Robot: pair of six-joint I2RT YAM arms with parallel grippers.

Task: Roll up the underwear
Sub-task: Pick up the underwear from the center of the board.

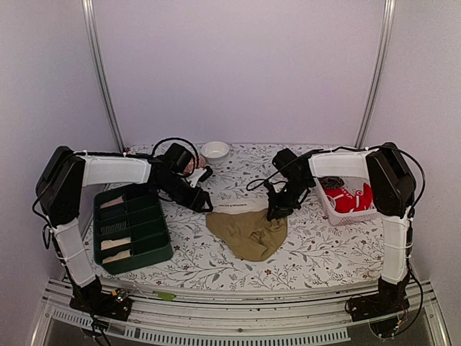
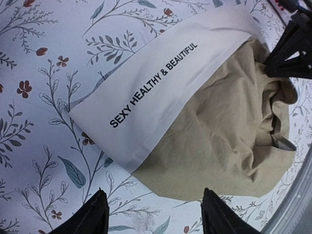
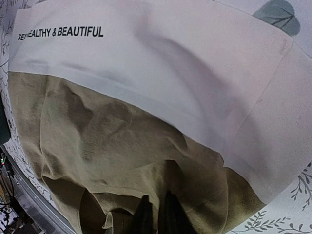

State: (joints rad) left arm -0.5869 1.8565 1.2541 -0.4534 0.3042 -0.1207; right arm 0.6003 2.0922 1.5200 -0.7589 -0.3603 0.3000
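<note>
Locate the underwear [image 1: 248, 234] at the middle of the table [image 1: 324, 252]. It is khaki and lies flat but crumpled, not yet rolled. Its white waistband [image 2: 161, 83] forms the far edge and carries black printed lettering.

Check the left gripper [image 1: 207, 205]. It is off the far left corner of the underwear, near the waistband. In the left wrist view its fingers [image 2: 97, 214] are spread wide. Nothing sits between them, and they touch no cloth.

Check the right gripper [image 1: 276, 213]. It points down at the right edge of the underwear. In the right wrist view its fingers [image 3: 144, 219] stand close together with only a narrow gap. The tips are at the wrinkled khaki fabric. You cannot tell from these views whether a fold is pinched between them or merely touched.

Note the other items. A green tray [image 1: 144, 259] sits at the left of the table, with cream rolls [image 1: 115, 245] in its compartments. A white basket [image 1: 353, 218] at the right holds a red garment [image 1: 353, 198]. A white bowl [image 1: 215, 150] stands at the far edge.
</note>
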